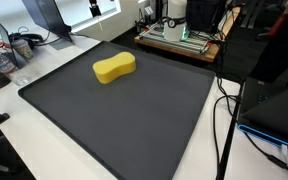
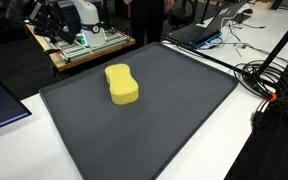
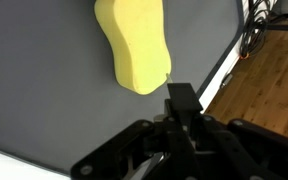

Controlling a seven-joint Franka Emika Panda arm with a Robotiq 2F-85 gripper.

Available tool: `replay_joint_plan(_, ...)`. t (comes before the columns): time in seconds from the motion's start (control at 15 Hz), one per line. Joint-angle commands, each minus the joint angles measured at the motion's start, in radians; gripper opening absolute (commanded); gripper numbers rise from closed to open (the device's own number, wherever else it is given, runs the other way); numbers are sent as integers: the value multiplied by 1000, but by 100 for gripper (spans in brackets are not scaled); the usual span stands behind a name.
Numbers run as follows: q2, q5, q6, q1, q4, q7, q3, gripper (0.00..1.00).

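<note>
Dark mat point(image 1: 134, 120) on white table point(image 1: 44, 150), yellow sponge point(image 1: 114, 68); cluttered lab.

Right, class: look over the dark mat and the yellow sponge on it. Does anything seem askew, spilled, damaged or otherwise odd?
Nothing stands out. The yellow sponge lies flat and whole on the dark mat, with no spill or tear visible. It sits at a slant to the mat's edges, which hardly counts as odd. In the wrist view the gripper is shut, just off the sponge's end.

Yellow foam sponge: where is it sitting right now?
The yellow foam sponge lies flat on the dark grey mat in both exterior views, toward the mat's far edge. In the wrist view it sits just beyond the shut jaws of the gripper.
</note>
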State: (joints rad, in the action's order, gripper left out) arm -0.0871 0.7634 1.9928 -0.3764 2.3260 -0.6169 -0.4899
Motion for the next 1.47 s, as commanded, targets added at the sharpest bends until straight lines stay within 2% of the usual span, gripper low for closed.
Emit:
replay_joint_plan(0.0, -7, 83, -75, -50, 26, -129, -35, 3)
replay_joint_plan(0.2, -17, 31, -70, -84, 62, -197, -50, 3)
replay_joint_plan(0.47, -78, -153, -36, -108, 149, -265, -44, 3)
replay_joint_plan(0.67, -161, -268, -52, -107, 220, -287, -41, 3)
replay_joint_plan(0.8, -248, -299, -64, -100, 272, -287, -34, 3)
replay_joint_plan(0.87, -123, -254, -56, -88, 200, -282, -51, 13)
replay_joint_plan(1.07, -210, -277, -56, -82, 249, -281, -49, 13)
replay_joint_plan(1.13, -222, -279, -56, -81, 255, -281, -49, 3)
replay_joint_plan(1.4, -323, -293, 42, -81, 382, -287, -19, 3)
